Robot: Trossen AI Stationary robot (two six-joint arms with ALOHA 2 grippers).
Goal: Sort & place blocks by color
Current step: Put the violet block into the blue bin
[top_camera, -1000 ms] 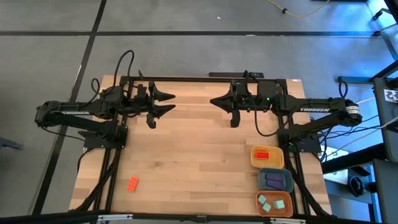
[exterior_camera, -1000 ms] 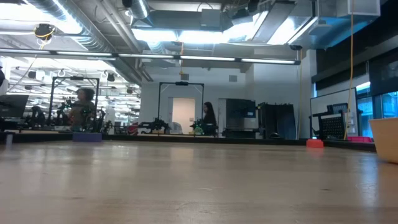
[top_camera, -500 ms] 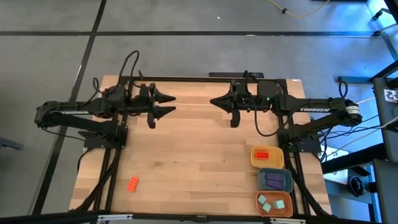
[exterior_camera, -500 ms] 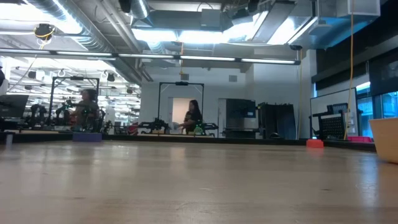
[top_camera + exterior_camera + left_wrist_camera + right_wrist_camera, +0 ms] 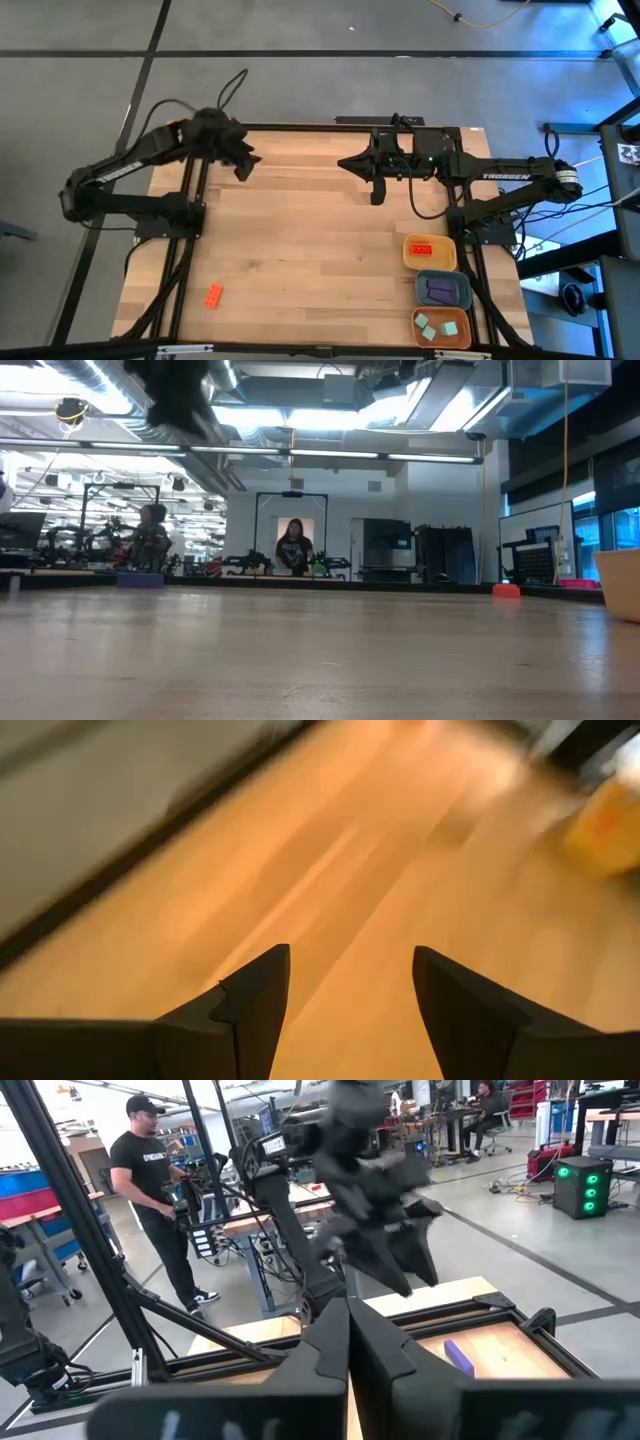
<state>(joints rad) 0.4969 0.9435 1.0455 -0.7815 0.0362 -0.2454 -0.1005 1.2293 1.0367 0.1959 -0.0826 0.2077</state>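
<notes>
One orange-red block (image 5: 213,295) lies flat on the table near its near-left corner; in the low view the small red spot is another block. Another red block sits in the yellow tray (image 5: 430,252), purple ones in the blue-grey tray (image 5: 443,290), teal ones in the orange tray (image 5: 441,327). A small purple piece (image 5: 458,1357) lies on the wood beyond my left arm. My left gripper (image 5: 250,162) (image 5: 350,955) hangs open over bare wood at the far left, holding nothing. My right gripper (image 5: 343,162) (image 5: 348,1305) is shut and empty at the far middle.
The three trays stand in a row along the table's right edge, near side. The wide middle of the wooden table (image 5: 310,240) lies between the arms and the loose block. People stand in the room beyond the table (image 5: 293,550) (image 5: 150,1190).
My left arm has swung: its elbow has come up, and the gripper has drawn back toward the table's far-left corner and tipped down toward the wood. It now shows as a dark blur at the top of the low view. The blocks and my right arm have kept still.
</notes>
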